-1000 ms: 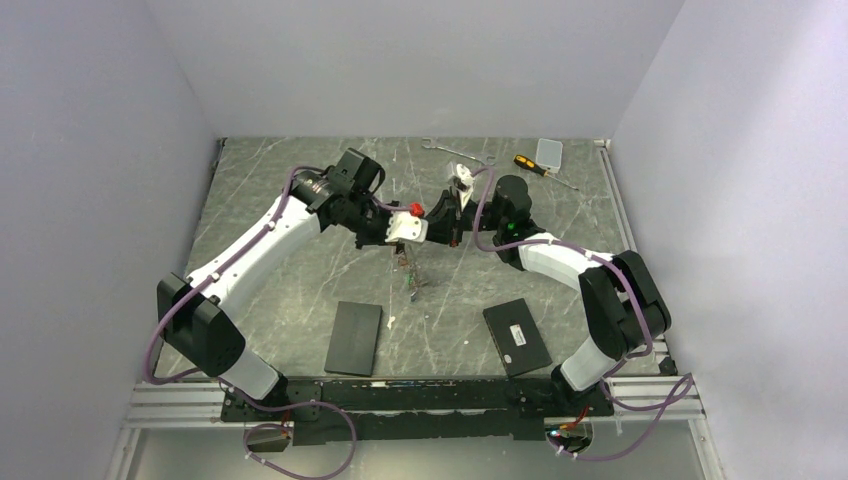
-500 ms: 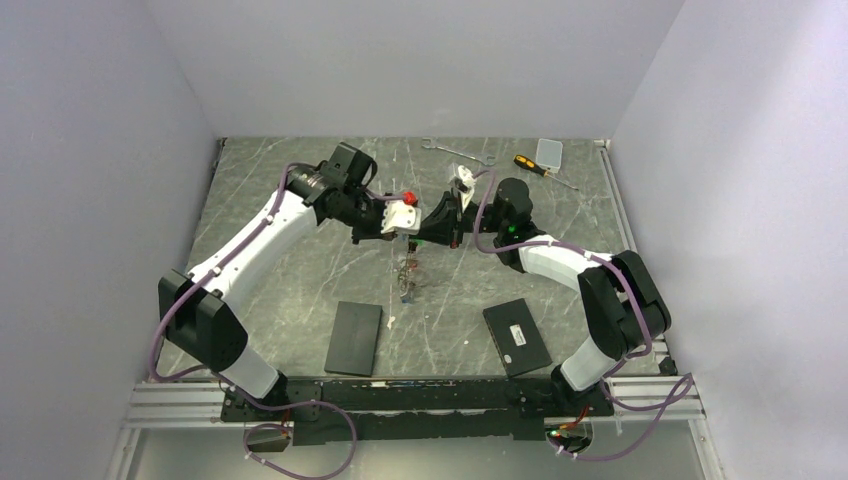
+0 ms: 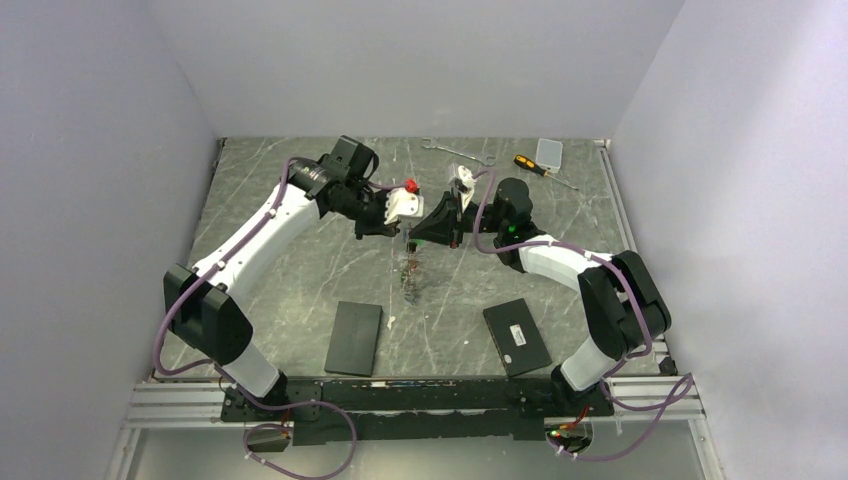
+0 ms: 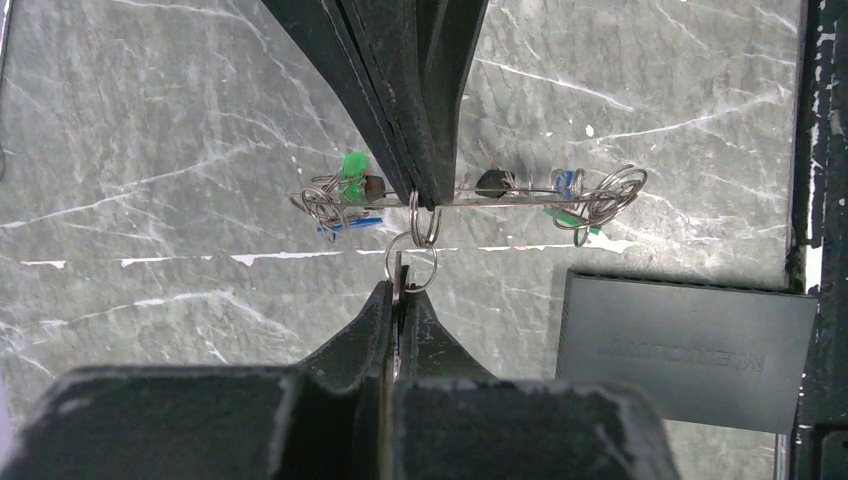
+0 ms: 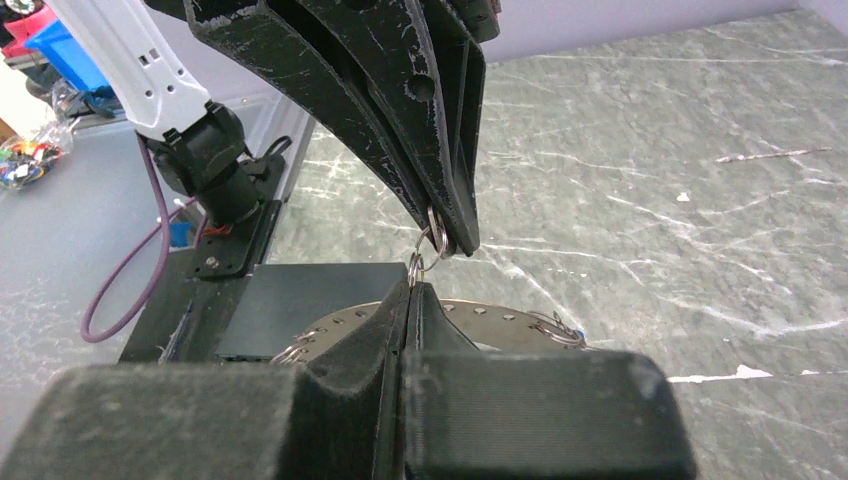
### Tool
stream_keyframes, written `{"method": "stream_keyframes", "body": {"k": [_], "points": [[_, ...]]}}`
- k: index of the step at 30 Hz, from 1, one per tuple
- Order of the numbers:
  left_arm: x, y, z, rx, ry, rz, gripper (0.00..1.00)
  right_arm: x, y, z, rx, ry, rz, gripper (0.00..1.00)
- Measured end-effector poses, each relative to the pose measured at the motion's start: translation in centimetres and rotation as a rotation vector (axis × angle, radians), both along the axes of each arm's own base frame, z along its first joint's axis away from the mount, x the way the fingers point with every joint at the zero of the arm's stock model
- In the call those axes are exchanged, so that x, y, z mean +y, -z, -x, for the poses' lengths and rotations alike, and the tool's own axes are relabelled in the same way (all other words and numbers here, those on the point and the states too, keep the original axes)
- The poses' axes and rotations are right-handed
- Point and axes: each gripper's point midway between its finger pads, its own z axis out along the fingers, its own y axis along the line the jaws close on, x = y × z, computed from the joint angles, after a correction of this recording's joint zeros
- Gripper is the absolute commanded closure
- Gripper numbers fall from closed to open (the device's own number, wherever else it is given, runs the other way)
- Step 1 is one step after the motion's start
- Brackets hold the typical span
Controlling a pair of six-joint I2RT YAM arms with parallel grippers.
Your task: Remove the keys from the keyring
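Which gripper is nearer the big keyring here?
Right. The right gripper is shut on the keyring itself; the left gripper pinches a small ring linked to it.

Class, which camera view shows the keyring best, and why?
Left wrist: the keyring shows edge-on, end to end, its keys and coloured tags clear. Right wrist shows only an arc behind its own fingers; the top view shows a small dangling tangle.

Centre of the table (image 3: 300, 270): left gripper (image 3: 407, 230) and right gripper (image 3: 417, 235) meet tip to tip, the left one on the left. The keyring (image 4: 470, 200), with keys (image 4: 350, 170) strung around it, is just beneath their tips. Nearer the arm bases, a flat box (image 3: 354, 338) lies to its left and a second flat box (image 3: 517, 336) to its right. At the far edge, right: wrench (image 3: 455, 152), screwdriver (image 3: 540, 168).
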Motion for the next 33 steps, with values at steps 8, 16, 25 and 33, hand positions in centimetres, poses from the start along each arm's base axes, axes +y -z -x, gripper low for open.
{"method": "stream_keyframes", "body": {"k": [8, 16, 25, 33], "points": [[-0.5, 0.1, 0.6, 0.016, 0.008, -0.001, 1.0, 0.0, 0.2, -0.1, -0.004, 0.003, 0.004, 1.0], [-0.8, 0.2, 0.7, 0.037, -0.003, -0.005, 1.0, -0.1, 0.2, -0.1, 0.001, 0.002, 0.007, 1.0], [-0.5, 0.8, 1.0, 0.06, -0.018, -0.018, 1.0, -0.8, -0.2, -0.8, 0.009, 0.021, -0.004, 1.0], [-0.6, 1.2, 1.3, 0.078, -0.019, -0.017, 1.0, -1.0, 0.4, -0.9, 0.014, 0.029, 0.005, 1.0]]}}
